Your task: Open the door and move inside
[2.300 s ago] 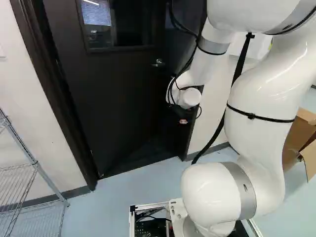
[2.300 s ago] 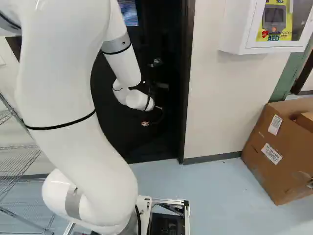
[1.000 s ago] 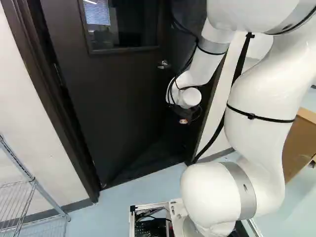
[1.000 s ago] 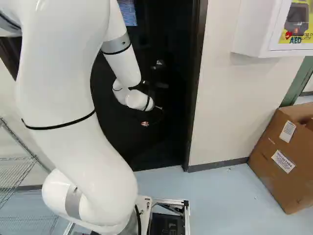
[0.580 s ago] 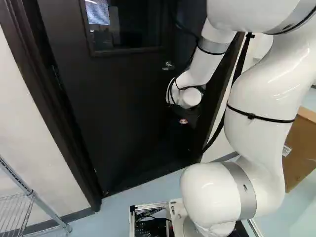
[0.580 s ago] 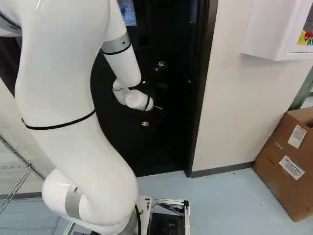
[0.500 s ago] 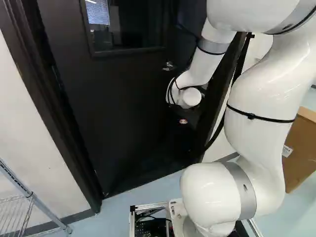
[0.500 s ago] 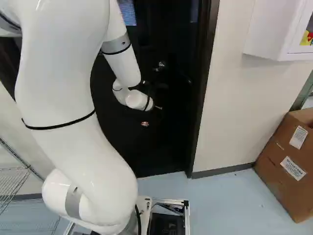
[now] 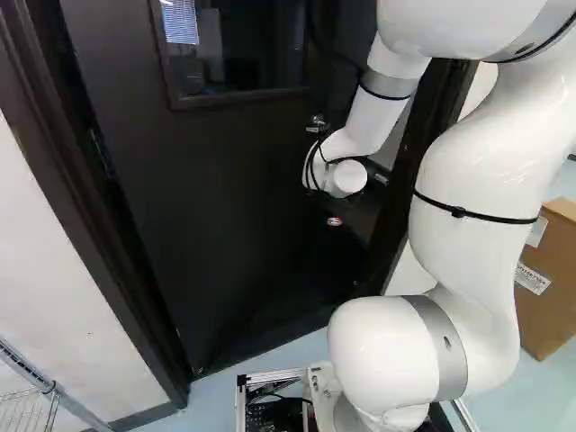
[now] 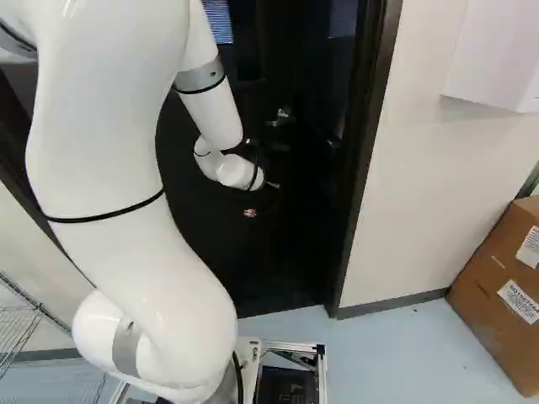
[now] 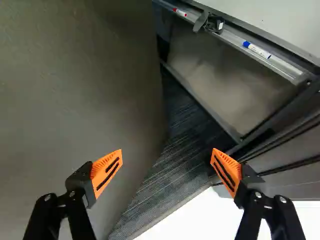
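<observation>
The tool [image 9: 334,220] is released: in the wrist view its two fingers stand wide apart, with nothing gripped between their orange pads [image 11: 106,172]. The door [image 9: 216,198] is ajar, a dark leaf with a window [image 9: 238,45] in its upper part. In the wrist view the door's face lies ahead of one finger and runs on past it to the free edge, which comes between the two fingers. I cannot tell whether that finger touches the door. The door handle [image 9: 318,124] is above the tool in the left base view, near the wrist of the white arm [image 9: 477,180].

Beyond the free edge, ahead of the tool, a dark striped floor [image 11: 172,165] shows through the opening. Farther ahead runs a marker tray [image 11: 232,37] along the foot of a white board [image 11: 280,20], with a blue-capped marker [image 11: 257,50] and a red-ended marker [image 11: 180,12] on it. The door frame [image 10: 370,168] stands on the tool's other side from the door face. Well to the tool's right are a cardboard box [image 10: 501,295] on the pale floor [image 10: 387,345] and a white wall cabinet [image 10: 497,59]; a wire shelf [image 9: 27,412] is well to its left.
</observation>
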You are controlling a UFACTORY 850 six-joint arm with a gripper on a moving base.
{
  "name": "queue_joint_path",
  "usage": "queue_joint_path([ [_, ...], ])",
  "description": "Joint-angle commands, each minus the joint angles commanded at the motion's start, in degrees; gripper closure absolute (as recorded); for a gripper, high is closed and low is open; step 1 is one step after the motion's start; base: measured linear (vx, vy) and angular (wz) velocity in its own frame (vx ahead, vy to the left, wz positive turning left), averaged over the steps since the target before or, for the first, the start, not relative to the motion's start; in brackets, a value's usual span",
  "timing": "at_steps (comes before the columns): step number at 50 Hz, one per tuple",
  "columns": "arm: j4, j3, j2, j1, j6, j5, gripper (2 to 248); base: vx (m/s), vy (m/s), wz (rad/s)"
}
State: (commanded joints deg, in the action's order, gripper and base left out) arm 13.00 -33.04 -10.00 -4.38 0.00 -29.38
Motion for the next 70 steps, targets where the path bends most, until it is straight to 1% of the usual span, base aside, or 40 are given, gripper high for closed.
queue_joint_path([
  [49,0.0,0.0,0.0,0.0,0.0,0.0,3,0.059,0.06,-0.013],
  [70,0.0,-0.05,-0.05,0.03,0.0,0.0,3,0.003,0.003,0.0],
])
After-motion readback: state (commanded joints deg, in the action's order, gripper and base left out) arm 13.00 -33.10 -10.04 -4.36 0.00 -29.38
